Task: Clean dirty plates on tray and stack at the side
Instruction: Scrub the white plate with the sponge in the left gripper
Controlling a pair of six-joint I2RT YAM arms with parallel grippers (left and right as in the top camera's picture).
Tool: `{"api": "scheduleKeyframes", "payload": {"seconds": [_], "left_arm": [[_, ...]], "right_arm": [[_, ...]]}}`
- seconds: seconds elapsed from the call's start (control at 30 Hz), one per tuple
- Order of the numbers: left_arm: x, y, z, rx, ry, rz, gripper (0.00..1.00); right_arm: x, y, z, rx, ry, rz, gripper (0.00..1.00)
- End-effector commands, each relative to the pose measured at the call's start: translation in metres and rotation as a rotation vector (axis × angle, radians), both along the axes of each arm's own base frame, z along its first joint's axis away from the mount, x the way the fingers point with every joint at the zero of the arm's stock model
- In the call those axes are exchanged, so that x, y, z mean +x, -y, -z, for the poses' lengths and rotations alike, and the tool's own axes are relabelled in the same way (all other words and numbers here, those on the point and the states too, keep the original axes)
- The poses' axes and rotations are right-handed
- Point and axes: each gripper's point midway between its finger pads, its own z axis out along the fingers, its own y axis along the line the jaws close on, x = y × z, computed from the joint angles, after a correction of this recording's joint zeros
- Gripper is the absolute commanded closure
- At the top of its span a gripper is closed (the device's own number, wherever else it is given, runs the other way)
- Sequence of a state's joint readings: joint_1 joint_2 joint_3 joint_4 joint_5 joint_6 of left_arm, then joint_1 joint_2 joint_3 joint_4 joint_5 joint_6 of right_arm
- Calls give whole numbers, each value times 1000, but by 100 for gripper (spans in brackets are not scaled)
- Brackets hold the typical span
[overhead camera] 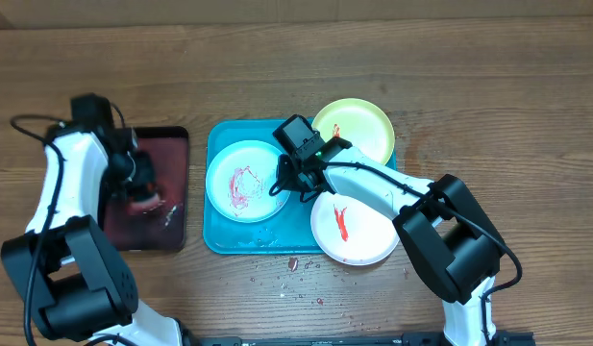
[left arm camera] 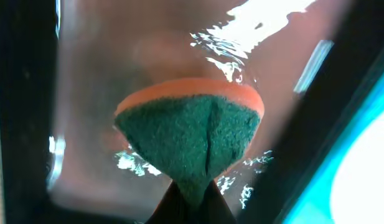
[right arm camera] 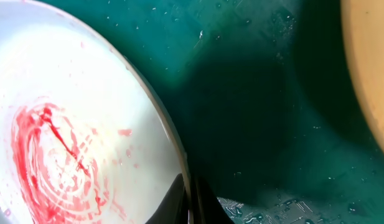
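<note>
1. Right wrist view: the right gripper [right arm camera: 190,199] is pinched together on the rim of the light-blue-rimmed plate [right arm camera: 73,74]. The red sauce smear [right arm camera: 51,162] lies inboard of the fingers.
2. Left wrist view: the left gripper [left arm camera: 190,202] is clamped on the narrow end of a green-faced orange sponge [left arm camera: 188,134], over the wet black tray [left arm camera: 117,50].
3. Overhead, the held plate sits in the left half of the turquoise tray [overhead camera: 219,238], at 3 o'clock from the sponge. Both trays' adjoining rims lie between them. The plate is round, so it has no long axis. The right arm is already on it, at its 3 o'clock edge, so I judge wiping needs the sponge carried toward 3 o'clock.
4. The right arm reaches from 5 o'clock across the white plate [overhead camera: 363,238]. The left arm folds up from 7 o'clock, its wrist over the black tray.
5. Farthest, the yellow-green plate [overhead camera: 363,130] sits at the turquoise tray's 1 o'clock corner.
</note>
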State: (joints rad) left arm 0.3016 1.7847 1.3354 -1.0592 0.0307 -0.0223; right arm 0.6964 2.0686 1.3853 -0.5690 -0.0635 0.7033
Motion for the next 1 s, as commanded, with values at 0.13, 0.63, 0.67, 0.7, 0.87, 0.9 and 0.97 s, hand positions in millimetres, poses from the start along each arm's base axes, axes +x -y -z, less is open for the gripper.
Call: {"api": "scheduleKeyframes", "payload": {"seconds": [0.13,0.63,0.67,0.7,0.87,0.9,0.97], "left_arm": [[27,61,-41,-215,102,168,96],[33,158,45,-74,156,355,96],[34,156,48,-41,159,346,96],[34,153,51,-6,159,333,96],[29,140,71,134,122,260,96],[29,141,75,133,115,260,96],[25,151,83,97,95,276,96]], "right_arm": [[0,-1,4,25,-40,0,96],[-2,6,5,54,-90,-15,96],[-2,6,5,54,-90,-15,96],[-2,6,4,54,-90,-15,96],[-2,6,4,55,-90,-15,96],[-2,6,4,55,-89,-15,96],[-2,6,4,55,-90,-16,96]]}}
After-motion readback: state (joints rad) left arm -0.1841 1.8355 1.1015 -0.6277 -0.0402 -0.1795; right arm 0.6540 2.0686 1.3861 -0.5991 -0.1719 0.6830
